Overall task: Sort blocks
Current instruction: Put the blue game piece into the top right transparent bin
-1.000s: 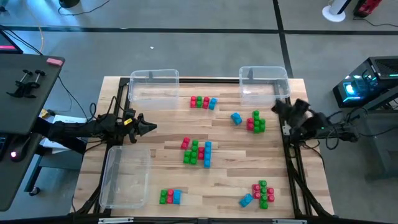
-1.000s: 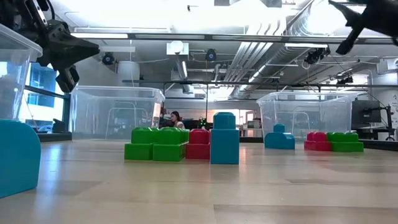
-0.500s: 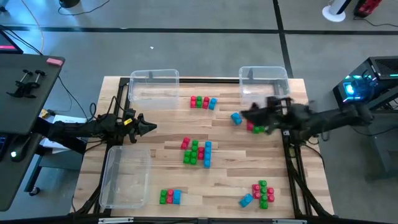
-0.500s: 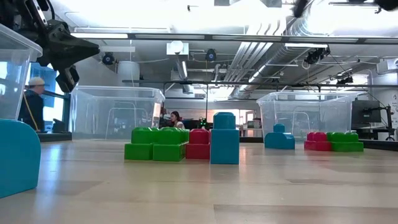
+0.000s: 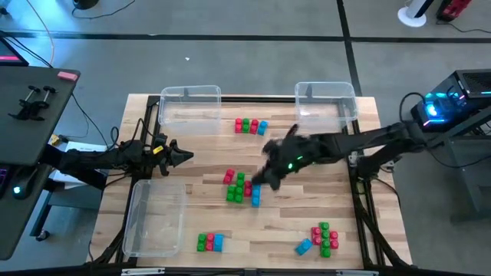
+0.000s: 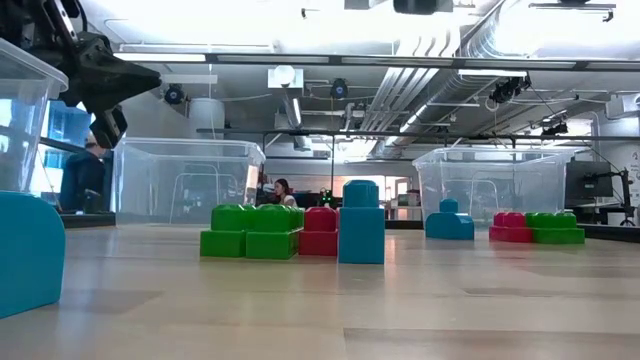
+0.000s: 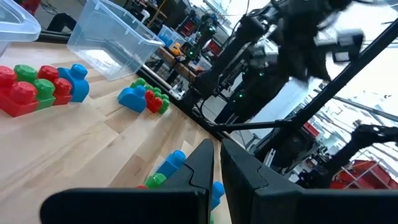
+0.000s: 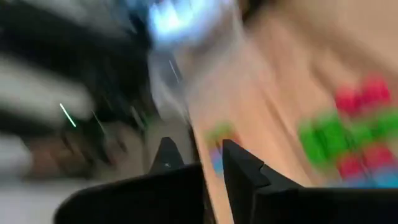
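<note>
1. Central cluster of blocks [image 5: 244, 187]: red, green and light blue bricks joined, lying flat on the counter [image 5: 307, 222], just below and to the left of the right tool [image 5: 265, 175] in the high view.
2. Long axis of the blue column at the cluster's near side: running toward and away from the front edge of the counter, studs up; green and red pieces stacked beside it, farther from the right tool.
3. Right tool: hanging over the counter's middle, high above the cluster, holding nothing; fingers in the right wrist view a narrow gap apart, too blurred to call open or shut.
4. Advice for the approach: slow down, open wide before descending, square the fingers across the narrow width of one brick, not the whole cluster.
5. Left tool [image 5: 182, 157]: parked beyond the cluster near the left bin [image 5: 157, 218], fingers closed, empty.
6. Other clusters of blocks well apart from both tools.
</note>
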Tool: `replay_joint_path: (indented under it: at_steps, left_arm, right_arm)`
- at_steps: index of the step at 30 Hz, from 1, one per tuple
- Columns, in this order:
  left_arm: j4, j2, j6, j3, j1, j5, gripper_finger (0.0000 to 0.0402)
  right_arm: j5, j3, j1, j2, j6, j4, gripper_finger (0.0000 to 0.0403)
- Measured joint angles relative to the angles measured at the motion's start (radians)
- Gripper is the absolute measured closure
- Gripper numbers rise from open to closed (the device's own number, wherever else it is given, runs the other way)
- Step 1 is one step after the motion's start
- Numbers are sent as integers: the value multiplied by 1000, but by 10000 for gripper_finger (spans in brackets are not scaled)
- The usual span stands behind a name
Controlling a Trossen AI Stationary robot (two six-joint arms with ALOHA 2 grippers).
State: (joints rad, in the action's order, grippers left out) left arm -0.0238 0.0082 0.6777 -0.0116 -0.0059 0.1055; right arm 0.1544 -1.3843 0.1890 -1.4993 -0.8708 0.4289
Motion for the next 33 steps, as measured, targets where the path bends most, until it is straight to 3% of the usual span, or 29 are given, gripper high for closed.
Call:
replay_joint_path:
  at_steps: [4, 9, 18, 24, 33]
  left_arm:
    - [-1, 0, 42, 0, 0, 1, 383]
    - [-2, 0, 106, 0, 0, 4, 382]
    - [-2, 0, 132, 0, 0, 4, 383]
    - [-1, 0, 125, 0, 0, 9, 383]
    - [-1, 0, 96, 0, 0, 12, 383]
  right_arm:
    - [82, -252, 74, -129, 135, 466, 333]
    - [80, -407, 207, -266, 216, 768, 262]
    - [58, -374, 470, -412, 339, 846, 183]
    - [-108, -368, 553, -512, 458, 831, 178]
    - [-147, -367, 604, -632, 430, 784, 178]
